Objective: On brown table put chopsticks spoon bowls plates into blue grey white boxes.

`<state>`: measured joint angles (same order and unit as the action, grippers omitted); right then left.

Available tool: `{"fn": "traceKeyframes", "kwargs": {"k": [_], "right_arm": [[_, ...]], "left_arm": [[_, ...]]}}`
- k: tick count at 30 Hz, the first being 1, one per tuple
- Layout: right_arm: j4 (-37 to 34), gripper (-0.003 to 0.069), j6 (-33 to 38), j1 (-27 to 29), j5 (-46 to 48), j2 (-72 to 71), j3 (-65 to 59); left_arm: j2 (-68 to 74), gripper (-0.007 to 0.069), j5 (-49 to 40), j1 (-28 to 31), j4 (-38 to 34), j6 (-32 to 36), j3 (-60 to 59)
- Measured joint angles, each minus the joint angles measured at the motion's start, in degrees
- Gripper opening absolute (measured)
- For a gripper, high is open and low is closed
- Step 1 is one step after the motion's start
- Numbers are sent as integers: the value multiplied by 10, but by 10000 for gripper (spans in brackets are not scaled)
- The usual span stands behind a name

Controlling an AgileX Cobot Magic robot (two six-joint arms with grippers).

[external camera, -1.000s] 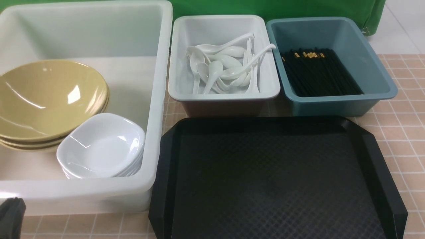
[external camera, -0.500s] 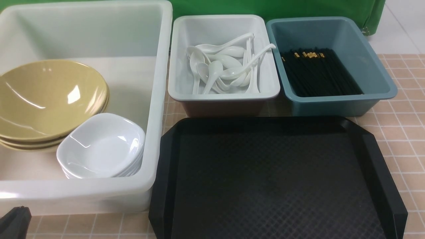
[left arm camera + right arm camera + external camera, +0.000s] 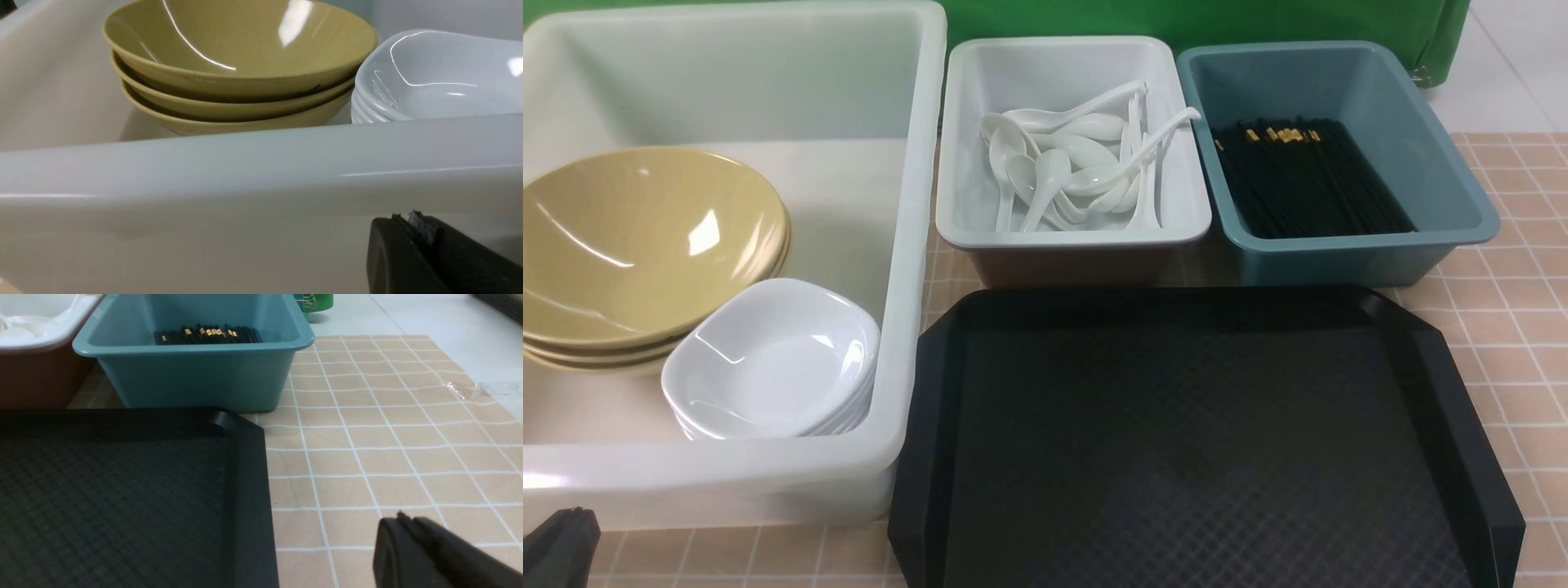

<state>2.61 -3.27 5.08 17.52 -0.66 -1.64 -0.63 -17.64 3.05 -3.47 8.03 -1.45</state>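
Three stacked yellow bowls [image 3: 637, 237] and a stack of white plates [image 3: 768, 359] sit inside the large white box [image 3: 916, 245]. White spoons [image 3: 1078, 163] lie piled in the grey box [image 3: 954, 220]. Black chopsticks [image 3: 1307, 180] fill the blue box [image 3: 1462, 216]. My left gripper [image 3: 560, 543] is low at the white box's near outer wall, shut and empty; in the left wrist view it [image 3: 404, 218] faces that wall, with the bowls [image 3: 237, 53] and plates [image 3: 441, 77] beyond. My right gripper [image 3: 402, 517] hovers over the brown table [image 3: 367, 457], jaws together, holding nothing.
A black textured tray [image 3: 1192, 441] lies bare in front of the grey and blue boxes, its right edge [image 3: 253, 490] close to my right gripper. Bare tiled table [image 3: 1511, 327] stretches to the right of the tray. A green backdrop [image 3: 1176, 20] stands behind the boxes.
My left gripper has sunk a little lower at the bottom left corner of the front view, then stayed still. The dishes and boxes have not moved.
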Motion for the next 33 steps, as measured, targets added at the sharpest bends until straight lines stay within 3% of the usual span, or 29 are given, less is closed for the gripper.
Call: {"fn": "traceKeyframes", "kwargs": {"k": [33], "right_arm": [[0, 99, 0, 0, 1, 0, 1]], "left_arm": [[0, 1, 0, 0, 0, -2, 0]]}}
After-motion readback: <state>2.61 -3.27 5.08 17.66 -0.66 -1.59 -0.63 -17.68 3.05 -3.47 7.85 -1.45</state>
